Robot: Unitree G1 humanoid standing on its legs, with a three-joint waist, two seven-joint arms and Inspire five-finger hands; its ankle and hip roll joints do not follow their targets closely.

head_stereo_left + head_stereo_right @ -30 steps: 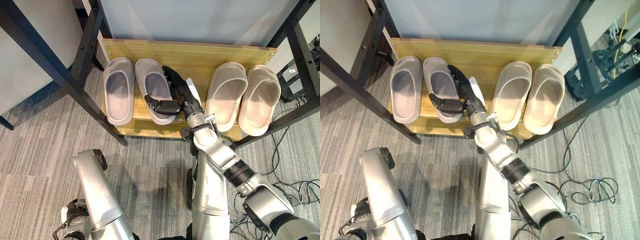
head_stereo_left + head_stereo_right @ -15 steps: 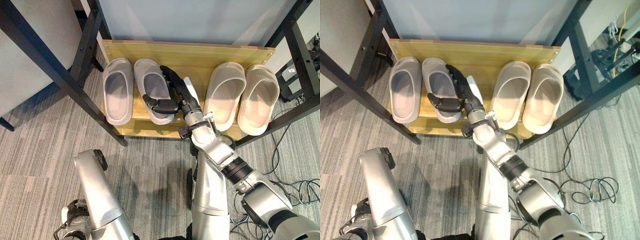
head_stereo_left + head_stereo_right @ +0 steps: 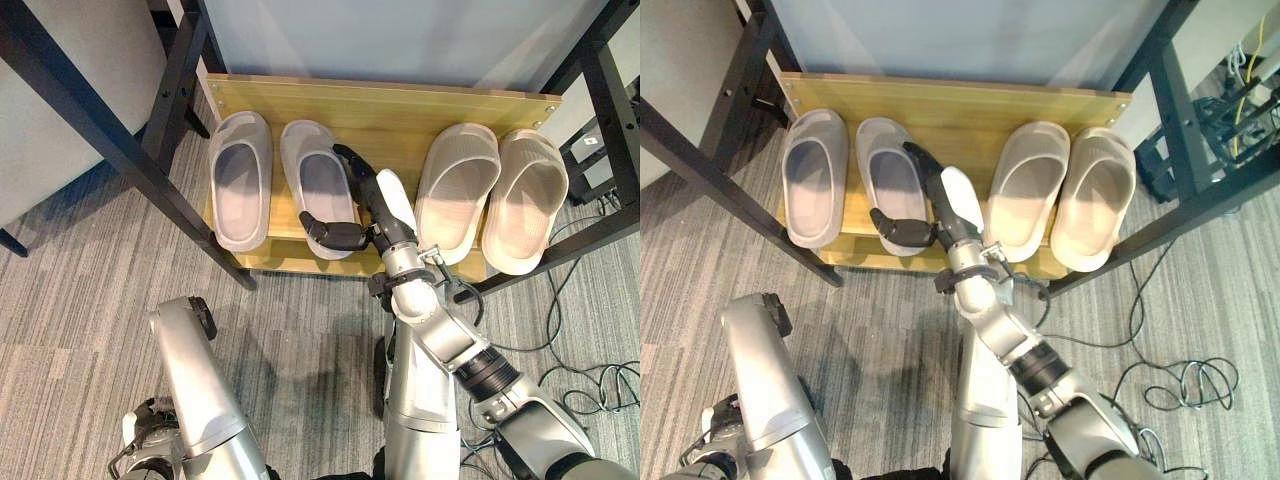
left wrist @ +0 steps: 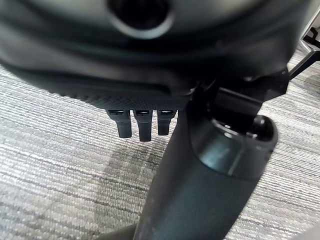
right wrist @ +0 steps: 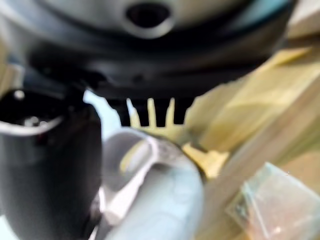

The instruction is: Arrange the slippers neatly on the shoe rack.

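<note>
The right hand [image 3: 372, 205] lies open, fingers straight along the inner grey slipper [image 3: 318, 185]. Its thumb crosses the slipper's heel

Grey striped carpet [image 3: 90, 300] covers the floor all the way up to the front of the shelf. A black metal frame stands over it: one slanted bar [image 3: 110, 140] crosses the carpet on the left, and a matching bar [image 3: 610, 95] rises on the right. Behind it all is a pale blue-grey panel [image 3: 400, 40]. A light grey panel [image 3: 70, 90] sits off to the left, behind the slanted bar. Loose black cables [image 3: 1185, 375] curl in loops on the carpet at the right. By the right edge there is more dark equipment [image 3: 1240, 90], too cluttered to make out.
</note>
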